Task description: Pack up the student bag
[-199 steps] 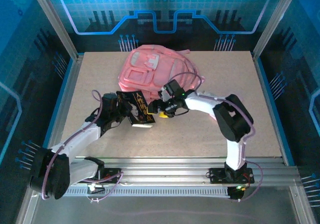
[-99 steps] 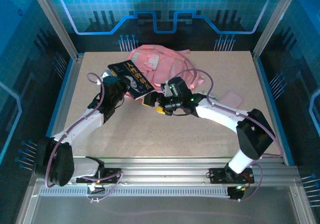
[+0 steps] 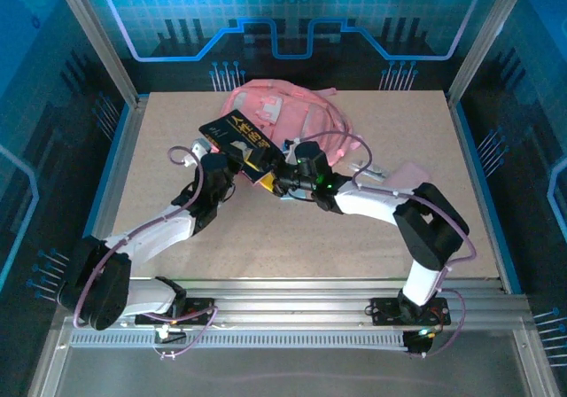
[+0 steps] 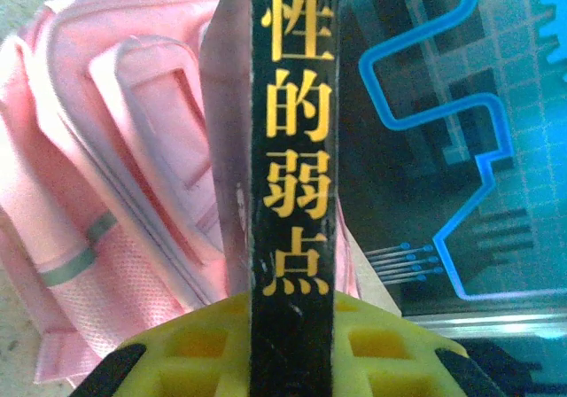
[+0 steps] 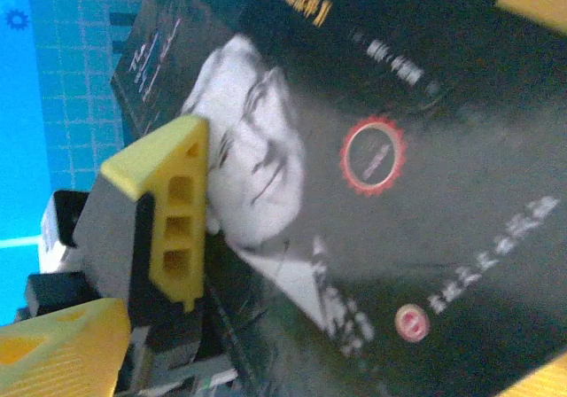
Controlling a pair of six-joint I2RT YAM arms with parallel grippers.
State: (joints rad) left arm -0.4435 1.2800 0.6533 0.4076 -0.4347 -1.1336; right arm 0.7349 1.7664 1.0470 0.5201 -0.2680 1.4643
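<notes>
Student bag [image 3: 297, 118], pink and soft, lying on table [image 3: 478, 167] at far middle, front pockets facing up, pale patch toward far end, straps trailing off far-right side. Biggest item in overhead view. Black book [image 3: 239, 138] with yellow lettering held over bag's near-left edge, tilted, one corner pointing far-left. Left gripper [image 3: 232, 156] clamped on book's near end, arm reaching in from near-left. Left wrist view: book [image 4: 292, 149] spine-on, upright and dead centre, yellow Chinese characters running down it, pinched between yellow pads [image 4: 221, 313] at bottom of frame; bag [image 4: 115, 193] behind and left of spine, zip pocket outlines and a pale grey stripe visible, mesh patch lower down. Right gripper [image 3: 273, 177] just beside book's near-right edge, arm curving in from right base. Right wrist view: book [image 5: 372, 167] cover close up, with printed face, round red seal, pale lettering; yellow fingers [image 5: 53, 348] at bottom corners spread wide, jaws released; touching cover or not, cannot tell. Left gripper's yellow finger [image 5: 173, 206] pressed flat on cover next to printed face. Flat pink item [image 3: 409, 174] on table right of bag, partly behind right arm, kind not tellable.
</notes>
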